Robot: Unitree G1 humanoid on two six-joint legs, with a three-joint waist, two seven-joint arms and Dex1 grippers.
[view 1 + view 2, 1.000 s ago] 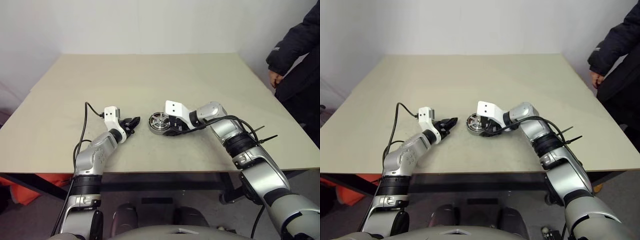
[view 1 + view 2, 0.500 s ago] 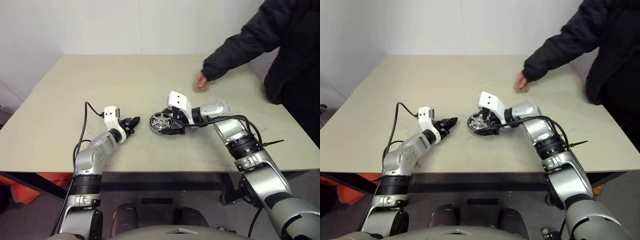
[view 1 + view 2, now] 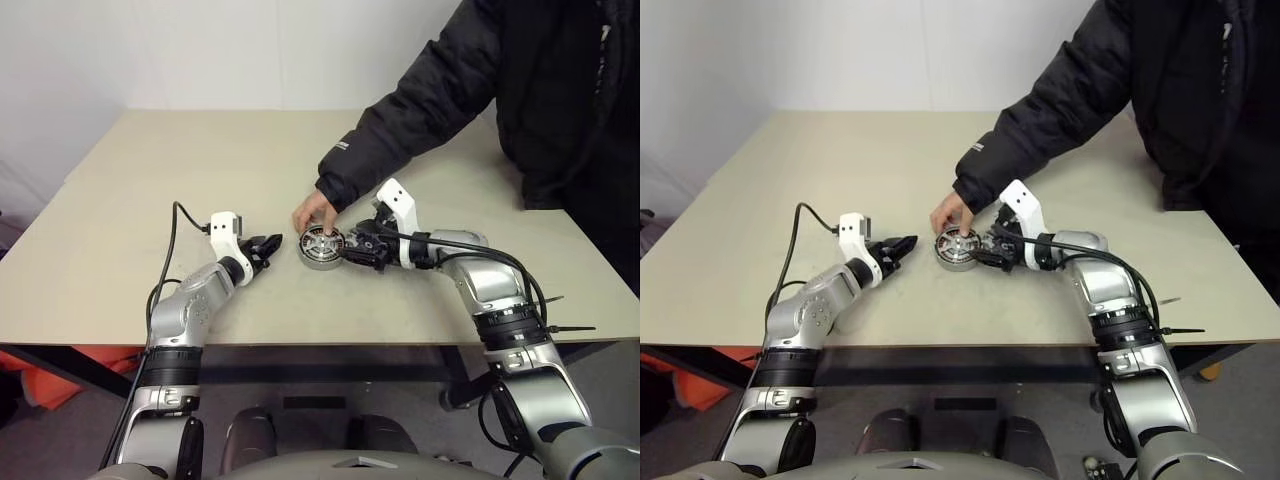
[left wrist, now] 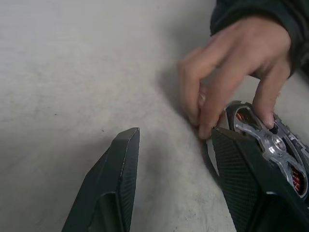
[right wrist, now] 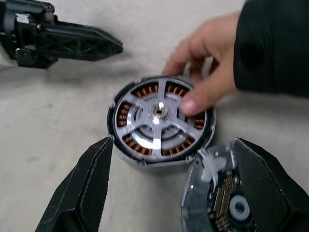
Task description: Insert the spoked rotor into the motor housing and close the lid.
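Observation:
The motor housing [image 5: 159,118] stands on the table with copper windings round its inside. The spoked rotor [image 5: 158,112] lies in it, silver spokes and hub facing up. A person's hand [image 3: 313,212] rests its fingers on the housing's far rim. The lid [image 5: 212,203] leans tilted next to the housing, between the fingers of my right gripper [image 5: 174,141], which is open and stands just right of the housing [image 3: 322,246]. My left gripper [image 4: 175,135] is open with nothing in it, a little way left of the housing, its right finger [image 4: 241,179] nearest it.
The person's dark-sleeved arm [image 3: 420,110] reaches in across the table's back right, and their body stands at the right edge. The beige table [image 3: 200,150] is bare to the left and at the back. A black cable [image 3: 172,250] runs along my left arm.
A person's arm came in from the right and its hand now touches the housing. My right gripper opened wider, rolled and drew back to the right. The left arm stayed still.

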